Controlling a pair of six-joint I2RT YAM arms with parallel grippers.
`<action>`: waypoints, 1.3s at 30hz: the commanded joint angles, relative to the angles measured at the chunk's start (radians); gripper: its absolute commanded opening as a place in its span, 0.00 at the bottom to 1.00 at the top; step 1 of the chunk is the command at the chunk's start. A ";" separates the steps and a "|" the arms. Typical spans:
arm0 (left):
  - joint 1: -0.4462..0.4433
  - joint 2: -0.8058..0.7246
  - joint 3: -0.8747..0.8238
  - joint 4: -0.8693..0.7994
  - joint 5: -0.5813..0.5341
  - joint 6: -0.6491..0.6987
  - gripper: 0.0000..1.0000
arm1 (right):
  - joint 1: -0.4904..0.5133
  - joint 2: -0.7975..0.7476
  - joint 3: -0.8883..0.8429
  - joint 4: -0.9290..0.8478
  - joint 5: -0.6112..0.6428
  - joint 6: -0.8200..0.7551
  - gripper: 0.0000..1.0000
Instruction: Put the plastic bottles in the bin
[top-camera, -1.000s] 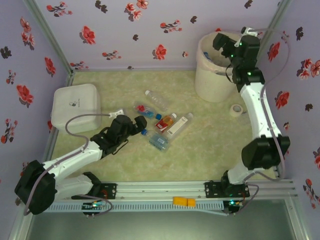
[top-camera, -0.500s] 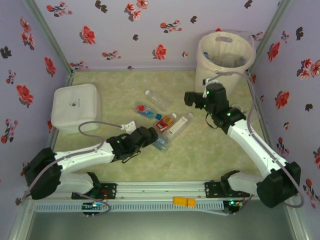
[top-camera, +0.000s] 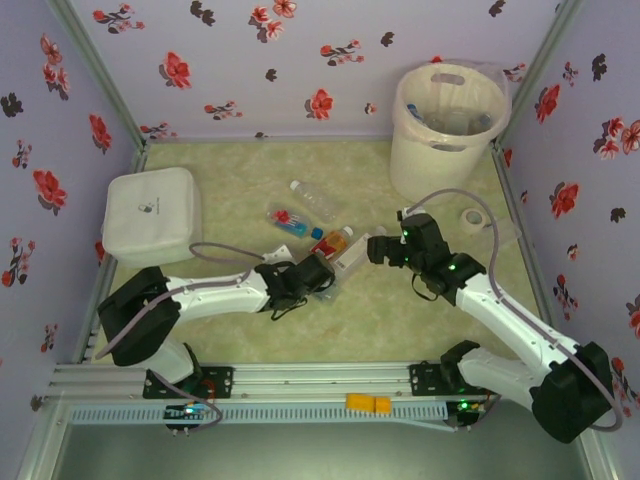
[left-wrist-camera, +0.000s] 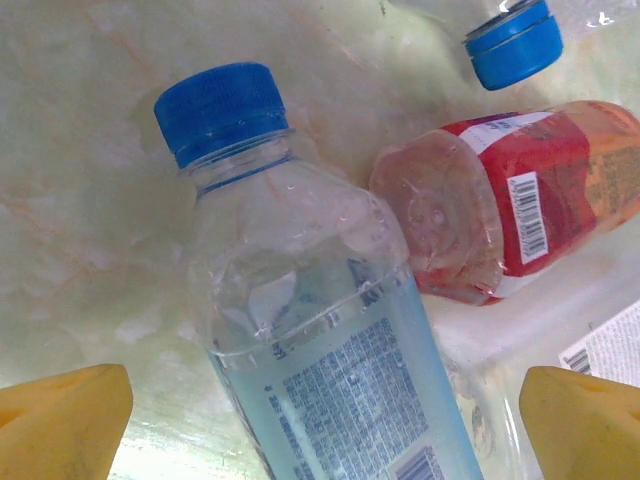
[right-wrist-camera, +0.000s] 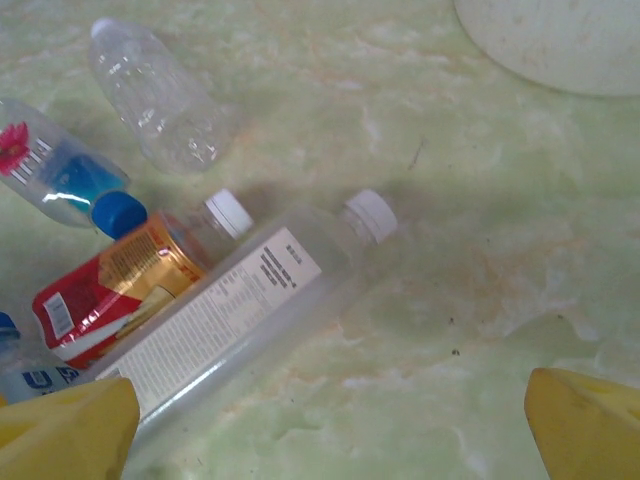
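Note:
Several plastic bottles lie mid-table: a clear one (top-camera: 312, 200), a blue-labelled one (top-camera: 288, 221), an orange-red one (top-camera: 332, 243) and a white-labelled one (top-camera: 360, 250). My left gripper (top-camera: 323, 277) is open and low over a blue-capped bottle (left-wrist-camera: 330, 340), which lies between its yellow fingers (left-wrist-camera: 60, 420) without being touched. The orange-red bottle (left-wrist-camera: 520, 215) is just beyond it. My right gripper (top-camera: 378, 250) hangs open by the cap end of the white-labelled bottle (right-wrist-camera: 250, 310), holding nothing. The cream bin (top-camera: 447, 130) stands at the back right with bottles inside.
A white rounded box (top-camera: 150, 215) sits at the left. A white tape roll (top-camera: 472, 218) lies near the bin's foot. Flowered walls close off the table on three sides. Bare green tabletop (right-wrist-camera: 480, 300) stretches to the right of the bottle cluster.
My right arm has swung from over the bin down to the bottle cluster. My left arm has reached rightward to the blue-capped bottle. Both grippers stayed open.

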 joint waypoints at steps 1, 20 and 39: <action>0.026 0.041 0.022 -0.014 -0.030 -0.061 1.00 | 0.007 -0.023 -0.014 0.026 -0.014 0.025 1.00; 0.085 0.127 -0.007 0.096 -0.016 -0.070 0.87 | 0.002 -0.069 -0.089 0.136 -0.065 0.091 1.00; 0.101 -0.170 -0.130 0.215 -0.186 0.181 0.48 | 0.035 0.017 -0.161 0.360 -0.464 0.112 1.00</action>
